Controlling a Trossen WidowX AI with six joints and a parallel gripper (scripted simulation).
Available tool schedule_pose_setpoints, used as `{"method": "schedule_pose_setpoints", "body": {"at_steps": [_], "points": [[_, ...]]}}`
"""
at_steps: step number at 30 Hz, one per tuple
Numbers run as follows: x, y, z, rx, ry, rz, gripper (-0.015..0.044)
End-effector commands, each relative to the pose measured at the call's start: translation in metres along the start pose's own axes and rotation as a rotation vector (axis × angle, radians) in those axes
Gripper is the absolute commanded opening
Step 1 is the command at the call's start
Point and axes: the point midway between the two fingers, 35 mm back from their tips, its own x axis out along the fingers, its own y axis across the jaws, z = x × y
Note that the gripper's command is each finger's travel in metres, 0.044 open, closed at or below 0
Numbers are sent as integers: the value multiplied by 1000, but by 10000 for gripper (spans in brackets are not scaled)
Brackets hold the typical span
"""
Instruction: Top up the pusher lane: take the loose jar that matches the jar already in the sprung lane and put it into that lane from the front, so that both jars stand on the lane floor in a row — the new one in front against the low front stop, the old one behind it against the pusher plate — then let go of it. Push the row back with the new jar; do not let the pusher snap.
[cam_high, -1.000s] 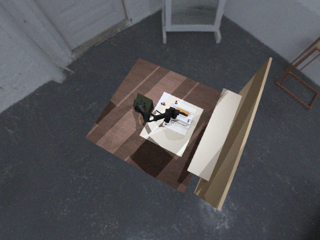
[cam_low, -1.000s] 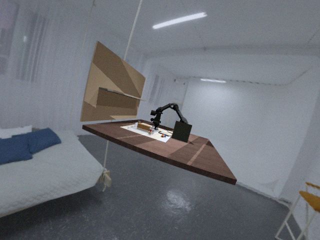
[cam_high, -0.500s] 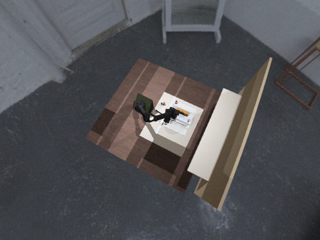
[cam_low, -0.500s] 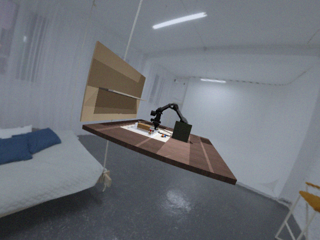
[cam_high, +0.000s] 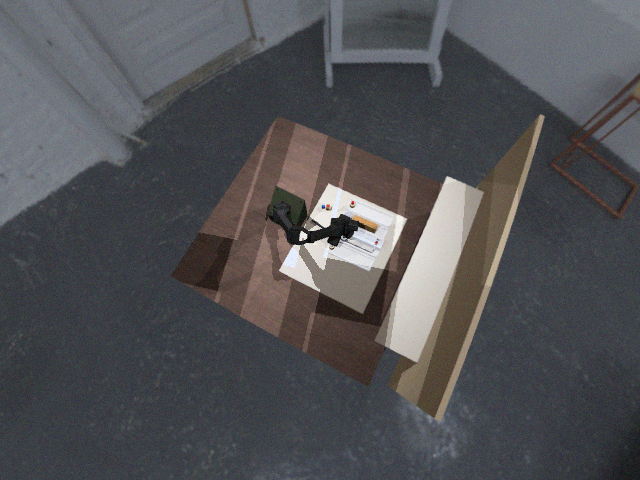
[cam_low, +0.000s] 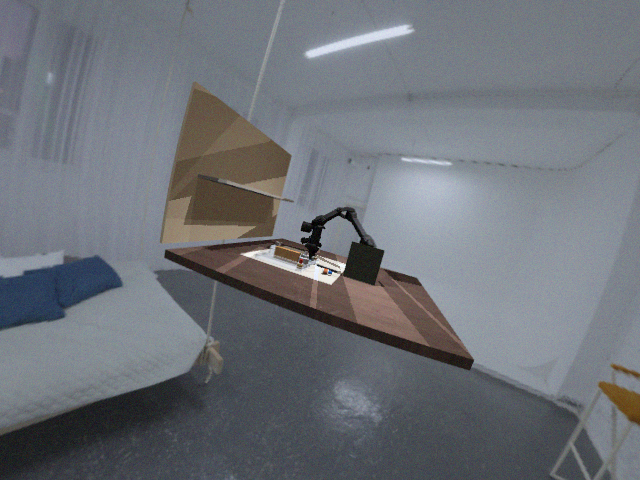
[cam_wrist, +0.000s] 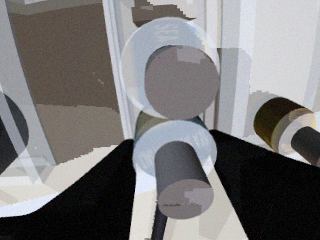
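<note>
With the far jar (cam_wrist: 182, 82) standing ahead as my landmark, my pincer (cam_high: 347, 238) (cam_low: 311, 254) (cam_wrist: 171, 142) pinches the grey-knobbed jar (cam_wrist: 184, 180) right before it!

Gray-knobbed jar (cam_wrist: 175, 150) between fingers

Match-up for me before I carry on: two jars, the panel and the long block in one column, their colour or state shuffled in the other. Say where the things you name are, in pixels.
1. Narrow-knobbed jar (cam_wrist: 181, 167), centre of wrist view
2. Wide-lidded jar (cam_wrist: 182, 82), wrist view
3. Upright panel (cam_high: 293, 200) (cam_low: 363, 263)
4. Long block (cam_high: 364, 223) (cam_low: 287, 253)

A. Orange-brown
B. Gripped
C. Dark green
D. Between pale rails (cam_wrist: 117, 75), not gripped

Pairs: 1-B, 2-D, 3-C, 4-A.
</note>
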Motion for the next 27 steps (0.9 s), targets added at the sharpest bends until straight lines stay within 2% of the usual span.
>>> {"method": "schedule_pose_setpoints", "body": {"at_steps": [1, 27], "points": [[0, -1, 4, 8, -16, -7, 0], [4, -1, 1, 8, -16, -7, 0]]}}
